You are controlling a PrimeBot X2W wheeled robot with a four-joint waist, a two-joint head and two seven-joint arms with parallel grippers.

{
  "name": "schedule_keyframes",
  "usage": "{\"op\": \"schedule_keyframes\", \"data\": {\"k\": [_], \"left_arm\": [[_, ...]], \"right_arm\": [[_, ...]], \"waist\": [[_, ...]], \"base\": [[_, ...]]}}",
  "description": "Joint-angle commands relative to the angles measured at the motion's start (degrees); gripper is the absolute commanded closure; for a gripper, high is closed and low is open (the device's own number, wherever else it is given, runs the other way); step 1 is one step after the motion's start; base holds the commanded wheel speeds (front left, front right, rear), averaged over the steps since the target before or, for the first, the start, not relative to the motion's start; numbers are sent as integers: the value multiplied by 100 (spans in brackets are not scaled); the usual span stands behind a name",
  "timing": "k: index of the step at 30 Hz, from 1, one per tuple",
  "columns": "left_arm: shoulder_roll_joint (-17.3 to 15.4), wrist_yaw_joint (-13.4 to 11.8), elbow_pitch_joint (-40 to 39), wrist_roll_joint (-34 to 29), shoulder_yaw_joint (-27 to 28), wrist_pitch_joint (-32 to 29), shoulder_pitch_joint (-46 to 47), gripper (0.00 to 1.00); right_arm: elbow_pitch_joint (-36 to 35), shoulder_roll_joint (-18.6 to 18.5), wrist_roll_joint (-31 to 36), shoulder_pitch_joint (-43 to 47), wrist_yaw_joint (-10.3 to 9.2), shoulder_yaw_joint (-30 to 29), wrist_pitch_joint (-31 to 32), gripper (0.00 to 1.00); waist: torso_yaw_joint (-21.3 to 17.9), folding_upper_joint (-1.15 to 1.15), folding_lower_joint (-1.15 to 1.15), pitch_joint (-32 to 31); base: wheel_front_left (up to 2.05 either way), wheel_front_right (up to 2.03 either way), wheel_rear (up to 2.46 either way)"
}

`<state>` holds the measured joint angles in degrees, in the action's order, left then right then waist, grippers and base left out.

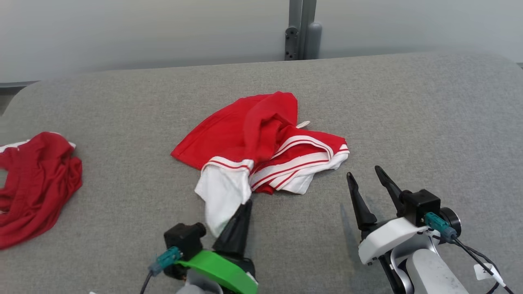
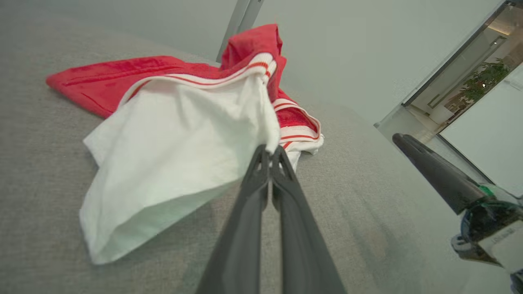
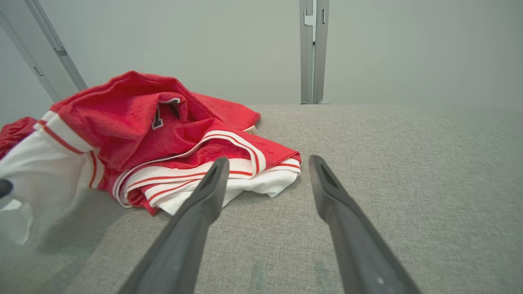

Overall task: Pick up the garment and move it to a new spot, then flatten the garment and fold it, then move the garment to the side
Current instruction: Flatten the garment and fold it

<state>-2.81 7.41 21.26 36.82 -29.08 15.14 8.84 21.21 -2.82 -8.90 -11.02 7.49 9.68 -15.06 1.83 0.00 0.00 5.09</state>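
Note:
A crumpled red garment point(image 1: 253, 130) with white sleeves and red-striped trim lies in the middle of the grey table point(image 1: 388, 102). My left gripper point(image 1: 246, 203) is shut on the edge of its white sleeve point(image 1: 222, 192), near the table's front. In the left wrist view the left gripper point(image 2: 269, 150) pinches the white cloth point(image 2: 175, 143), which is lifted slightly off the surface. To the right of the garment point(image 3: 163, 134), my right gripper point(image 1: 363, 173) stands open with nothing between its fingers. In the right wrist view the right gripper point(image 3: 265, 161) points past the garment's striped hem point(image 3: 229, 171).
A second red cloth point(image 1: 36, 183) lies bunched at the table's left edge. A grey post point(image 1: 302, 28) stands behind the table against the pale wall. Bare grey surface extends to the right and far side of the garment.

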Motion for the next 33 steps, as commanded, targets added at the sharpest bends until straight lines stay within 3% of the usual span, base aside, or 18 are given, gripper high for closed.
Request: {"op": "schedule_keyframes", "data": {"k": [1,6,8,10,11,17,21,33], "left_arm": [[-24,10,-157,88,-157,1,122,100],[-27,9,-628,223,-547,1,327,100],[-24,10,-711,322,-505,1,340,70],[-26,9,-606,304,-413,1,286,58],[-27,8,-503,251,-246,1,227,0],[-10,-126,251,-393,906,1,-64,0],[-13,-164,400,-591,1354,1,-200,0],[-16,-126,318,-695,1456,1,-345,0]], "right_arm": [[7,-14,-9,23,0,13,-18,0],[34,-16,-29,27,0,45,-18,0],[33,-15,-34,37,0,50,-18,0],[42,-16,-23,43,0,65,-18,0],[48,-16,-11,42,0,73,-18,0],[85,-15,2,-27,0,274,-18,0],[130,-16,31,-69,0,512,-18,0],[271,-18,-453,-230,0,1480,-18,0]], "waist": [[251,0,0,-74],[517,0,0,-116],[573,0,0,-115],[616,0,0,-103],[640,0,0,-93],[755,0,0,-41],[902,0,0,-14],[1447,0,0,74]], "base": [[0,0,0],[0,0,0],[0,0,0],[0,0,0],[0,0,0],[0,0,0],[0,0,0],[0,0,0]]}}
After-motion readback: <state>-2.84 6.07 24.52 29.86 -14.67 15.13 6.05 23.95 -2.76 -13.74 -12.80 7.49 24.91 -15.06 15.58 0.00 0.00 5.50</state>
